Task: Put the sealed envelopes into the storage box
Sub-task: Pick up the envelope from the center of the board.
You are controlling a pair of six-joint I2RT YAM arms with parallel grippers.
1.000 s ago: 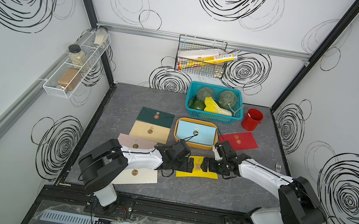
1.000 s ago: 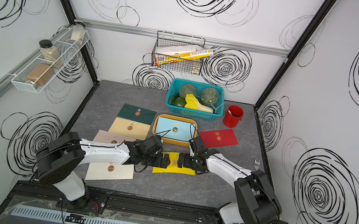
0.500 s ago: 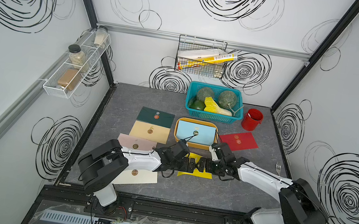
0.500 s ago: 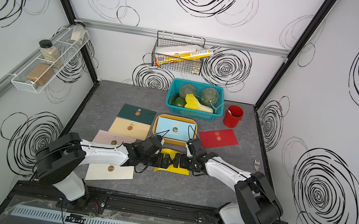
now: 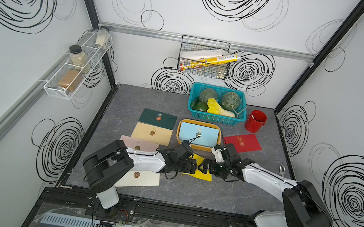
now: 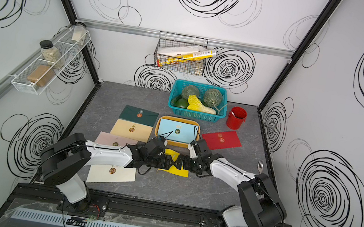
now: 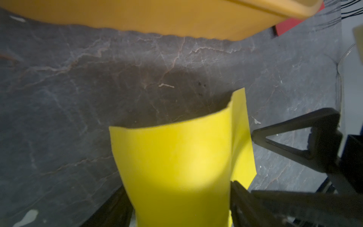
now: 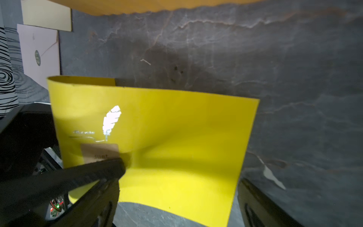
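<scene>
1. Both top views: yellow envelope [image 5: 201,176] lies low-centre, long axis L-R, just below the box [image 5: 179,132], which holds a blue envelope [image 5: 198,134]. Left pincer [image 5: 193,167] and right pincer [image 5: 204,168] meet over it, equally near.
2. Left wrist: envelope [image 7: 176,167] bowed up betw. left jaws, part-open; real clamp or not, can't tell. Box wall [image 7: 157,17] spans frame top, i.e. straight ahead.
3. Right wrist: right jaws wide, straddling envelope [image 8: 176,137]; no hold seen.

storage box [image 5: 178,132]: mustard | basket [image 5: 215,118]: teal | cup [image 5: 254,125]: red | table [image 5: 212,195]: grey, veined
</scene>
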